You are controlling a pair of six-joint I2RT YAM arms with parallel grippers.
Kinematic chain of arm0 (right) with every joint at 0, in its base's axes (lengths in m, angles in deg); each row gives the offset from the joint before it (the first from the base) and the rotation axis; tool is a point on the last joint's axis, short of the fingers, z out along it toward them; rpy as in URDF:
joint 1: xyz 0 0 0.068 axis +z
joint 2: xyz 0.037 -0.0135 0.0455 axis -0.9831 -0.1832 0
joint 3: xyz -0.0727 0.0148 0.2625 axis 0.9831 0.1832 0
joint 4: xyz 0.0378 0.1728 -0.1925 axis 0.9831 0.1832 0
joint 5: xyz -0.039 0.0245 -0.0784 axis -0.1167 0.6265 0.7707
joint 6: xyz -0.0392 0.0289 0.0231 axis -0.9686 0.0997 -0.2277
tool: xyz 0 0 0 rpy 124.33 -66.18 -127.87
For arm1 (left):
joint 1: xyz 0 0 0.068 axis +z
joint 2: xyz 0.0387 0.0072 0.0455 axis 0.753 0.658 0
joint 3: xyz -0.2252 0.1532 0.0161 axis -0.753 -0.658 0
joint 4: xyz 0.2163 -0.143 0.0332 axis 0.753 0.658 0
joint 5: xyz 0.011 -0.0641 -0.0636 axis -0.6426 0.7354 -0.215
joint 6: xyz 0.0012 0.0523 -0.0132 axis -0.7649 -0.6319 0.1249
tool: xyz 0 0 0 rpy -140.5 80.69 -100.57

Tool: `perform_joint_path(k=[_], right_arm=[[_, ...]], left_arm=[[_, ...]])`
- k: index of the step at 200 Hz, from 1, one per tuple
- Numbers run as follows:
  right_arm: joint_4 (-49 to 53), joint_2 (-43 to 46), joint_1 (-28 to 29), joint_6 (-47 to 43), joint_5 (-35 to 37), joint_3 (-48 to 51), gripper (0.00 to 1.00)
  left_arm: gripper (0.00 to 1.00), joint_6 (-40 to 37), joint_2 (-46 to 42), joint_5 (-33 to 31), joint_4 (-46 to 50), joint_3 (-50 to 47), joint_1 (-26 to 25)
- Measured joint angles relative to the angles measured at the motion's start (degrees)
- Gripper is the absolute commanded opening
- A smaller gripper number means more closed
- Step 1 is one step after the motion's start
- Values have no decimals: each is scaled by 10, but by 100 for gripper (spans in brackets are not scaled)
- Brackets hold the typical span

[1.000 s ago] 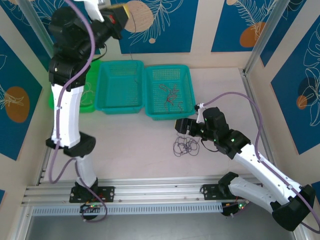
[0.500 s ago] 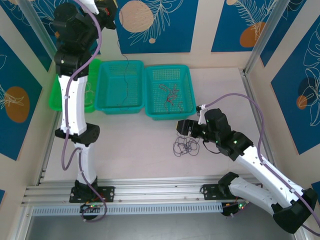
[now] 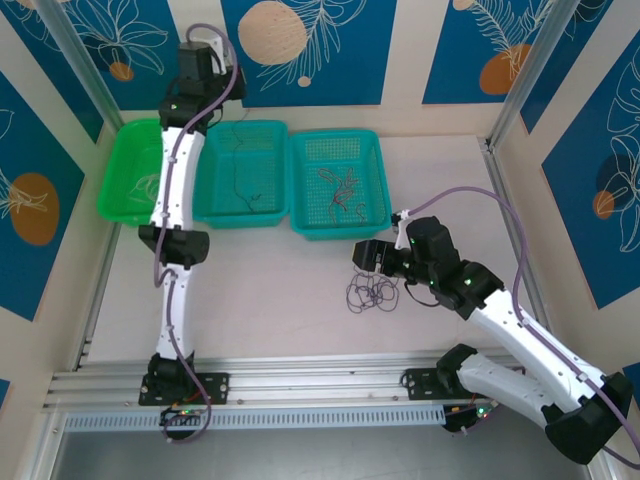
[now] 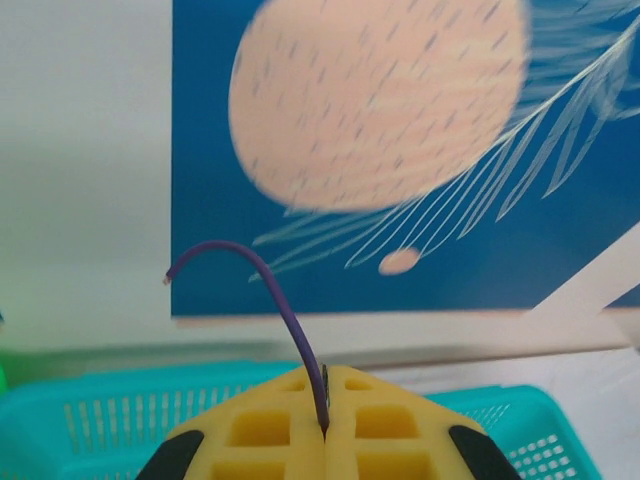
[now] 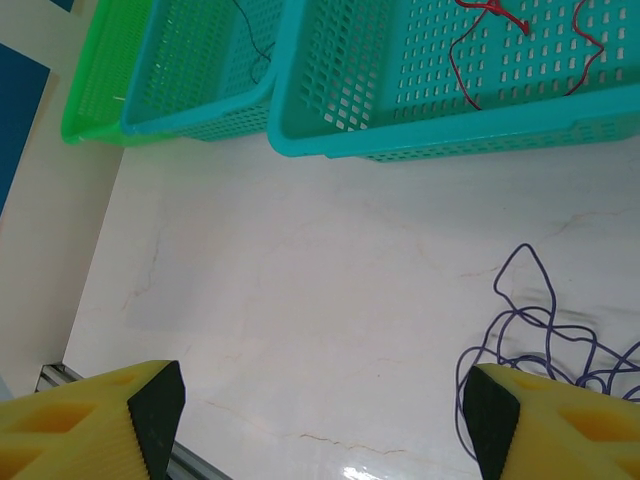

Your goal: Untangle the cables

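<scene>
Since the earlier frame the left arm (image 3: 172,180) has dropped from its raised, folded pose. It now lies stretched toward the far edge of the tabletop (image 3: 270,290), along the seam between the green basket (image 3: 112,170) and the middle teal basket (image 3: 240,222). The right arm (image 3: 500,320) has hardly shifted. The right teal basket (image 3: 340,232) sits just beside the middle one, also by the far edge.

The sorting looks partly done. Red wires (image 3: 340,190) lie loose in the right teal basket, and a dark wire (image 3: 238,185) lies in the middle teal basket. What is left is the tangle (image 3: 372,292), a knot of looped purple wires on the bare tabletop. It lies right of the middle, between the right teal basket and the near edge. By its many crossing loops I judge it to hold several strands not yet pulled apart.

The right gripper (image 3: 368,255) hovers at the far side of that tangle, spread wide with nothing between its fingers. The left gripper (image 4: 325,400) has its yellow fingers pressed together on a thin purple wire (image 4: 285,305), whose free end arcs up and to the left. That wire runs down into the middle teal basket.
</scene>
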Motion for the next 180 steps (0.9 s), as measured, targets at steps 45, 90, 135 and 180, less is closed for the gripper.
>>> perform_joint_path(k=[45,90,135,180], right_arm=[[4,-14,0,0,0,-15,76],[4,-18,0,0,0,-20,76],[6,-21,0,0,0,-20,76],[8,-21,0,0,0,-22,76]], left_arm=[[83,19,70,-10,93,11,0],[89,27,73,-3,118,14,0],[86,26,20,51,118,14,-3],[86,-6,-121,104,138,16,-50]])
